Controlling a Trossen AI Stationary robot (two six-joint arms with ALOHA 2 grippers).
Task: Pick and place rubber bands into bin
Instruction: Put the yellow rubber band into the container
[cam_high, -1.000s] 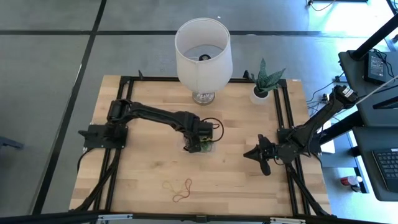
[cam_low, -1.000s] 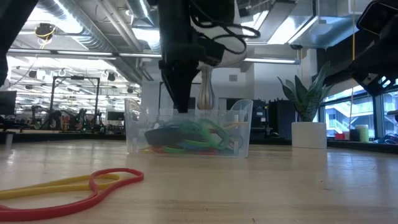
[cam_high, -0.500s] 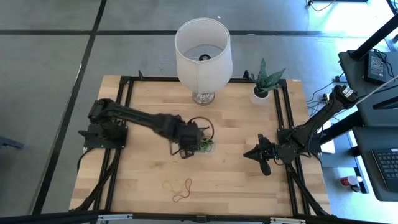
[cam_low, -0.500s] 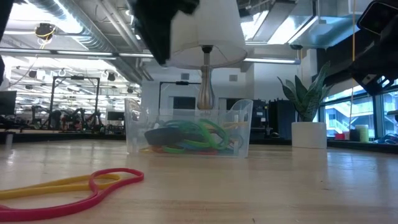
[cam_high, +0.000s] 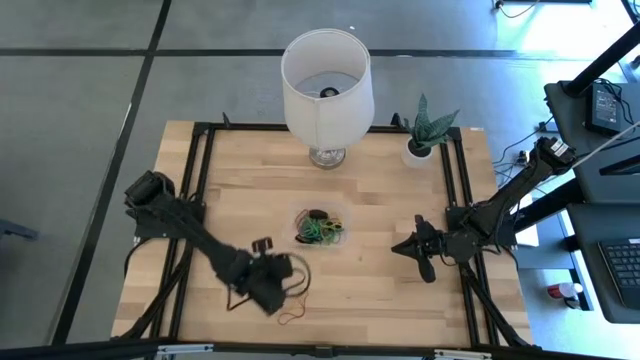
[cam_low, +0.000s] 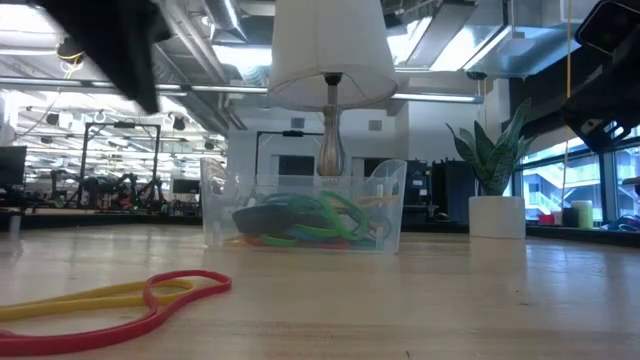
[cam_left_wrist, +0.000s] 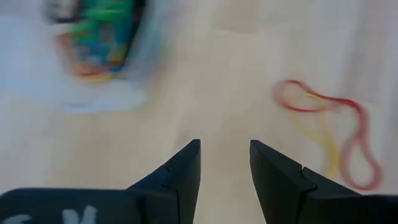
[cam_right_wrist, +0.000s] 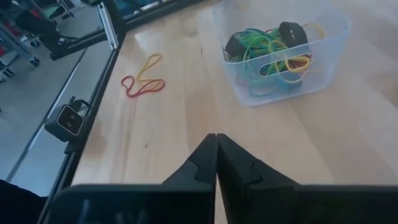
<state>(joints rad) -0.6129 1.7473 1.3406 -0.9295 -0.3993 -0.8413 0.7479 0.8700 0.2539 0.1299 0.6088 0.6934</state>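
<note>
Left gripper (cam_high: 268, 288) now beside loose bands (cam_high: 290, 305)

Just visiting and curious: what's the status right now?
Left gripper open, empty, near loose rubber bands. Right gripper shut, waiting aside. Bin part-filled. Nothing in the way.

1 bin (cam_high: 319, 227); 2 loose rubber bands (cam_high: 288, 303) on the table (cam_high: 380, 180); those binned are too tangled to count.

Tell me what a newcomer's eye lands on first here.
Probably the big white lamp at the table's far edge, with a small potted plant beside it. Next, the clear bin mid-table, stuffed with colourful rubber bands. Then the left gripper, open and empty, near the front edge beside a red band and a yellow band on the wood.
</note>
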